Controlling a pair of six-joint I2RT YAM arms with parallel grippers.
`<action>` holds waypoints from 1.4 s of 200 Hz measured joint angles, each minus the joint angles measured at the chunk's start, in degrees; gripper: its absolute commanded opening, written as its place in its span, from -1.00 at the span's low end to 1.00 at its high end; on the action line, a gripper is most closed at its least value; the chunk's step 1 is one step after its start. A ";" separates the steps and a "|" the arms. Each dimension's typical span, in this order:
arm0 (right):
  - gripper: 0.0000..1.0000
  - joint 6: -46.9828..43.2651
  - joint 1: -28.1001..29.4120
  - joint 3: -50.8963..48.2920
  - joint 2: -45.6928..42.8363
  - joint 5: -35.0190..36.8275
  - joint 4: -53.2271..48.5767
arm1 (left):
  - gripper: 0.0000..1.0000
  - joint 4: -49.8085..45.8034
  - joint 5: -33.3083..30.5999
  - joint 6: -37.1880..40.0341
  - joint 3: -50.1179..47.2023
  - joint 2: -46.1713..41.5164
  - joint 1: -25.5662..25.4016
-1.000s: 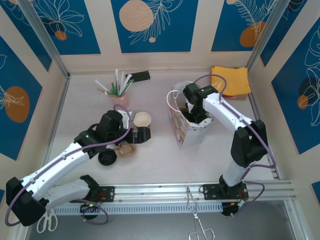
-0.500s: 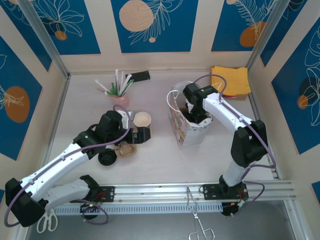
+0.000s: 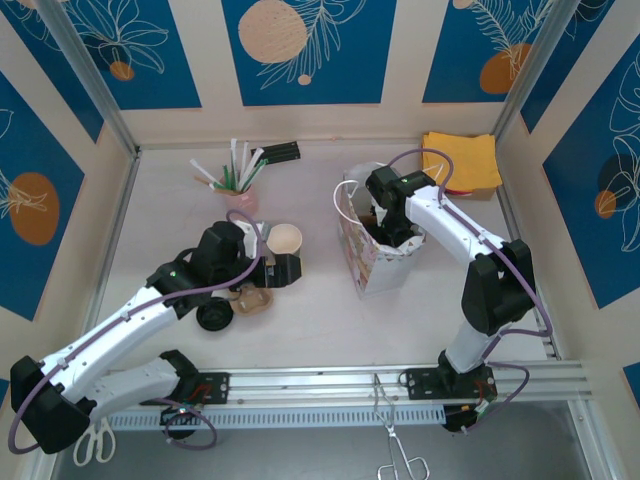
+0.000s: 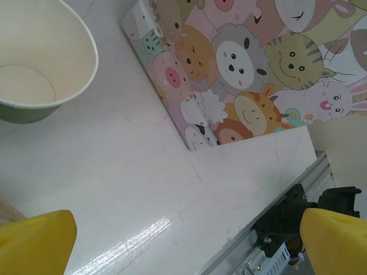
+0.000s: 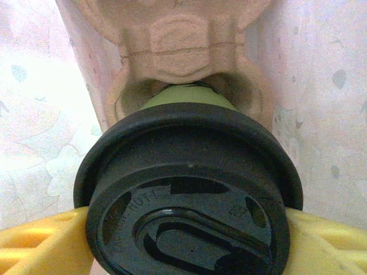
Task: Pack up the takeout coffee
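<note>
Down inside the cartoon-animal paper bag (image 3: 372,262), my right gripper (image 3: 393,232) is shut on a green takeout coffee cup with a black lid (image 5: 189,195). Its yellow fingers (image 5: 40,243) press the lid's sides. The cup's base sits in a brown pulp cup carrier (image 5: 183,51) within the bag. My left gripper (image 3: 286,268) hovers open over the table, just in front of an open, empty paper cup (image 3: 285,239); the left wrist view shows that cup (image 4: 34,63) at upper left and the bag (image 4: 258,74) at upper right, with nothing between the fingers (image 4: 34,243).
A loose black lid (image 3: 213,316) and another pulp carrier (image 3: 253,298) lie under the left arm. A pink cup of straws (image 3: 240,182) stands at the back left, yellow napkins (image 3: 461,160) at the back right. Tongs (image 3: 392,440) and scissors (image 3: 95,444) lie before the rail (image 3: 400,384).
</note>
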 measured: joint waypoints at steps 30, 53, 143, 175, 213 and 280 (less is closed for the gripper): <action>0.54 0.00 0.00 0.00 0.00 0.00 0.00 | 1.00 0.00 0.00 0.00 0.00 0.00 -0.09; 0.55 0.00 0.00 0.00 0.00 0.00 0.00 | 1.00 0.00 0.00 0.00 0.00 0.00 -0.09; 0.58 0.02 0.00 0.00 -0.02 0.00 -0.02 | 1.00 0.00 0.02 0.02 0.00 0.00 -0.15; 0.58 0.02 0.00 0.00 -0.02 0.00 0.00 | 1.00 0.00 0.02 0.00 0.00 0.02 -0.24; 0.59 0.07 0.00 0.00 -0.02 0.02 -0.02 | 1.00 0.00 0.02 0.00 0.02 0.02 -0.26; 0.59 0.22 0.00 0.00 -0.13 0.02 -0.04 | 1.00 0.00 0.00 0.00 0.00 0.02 -0.35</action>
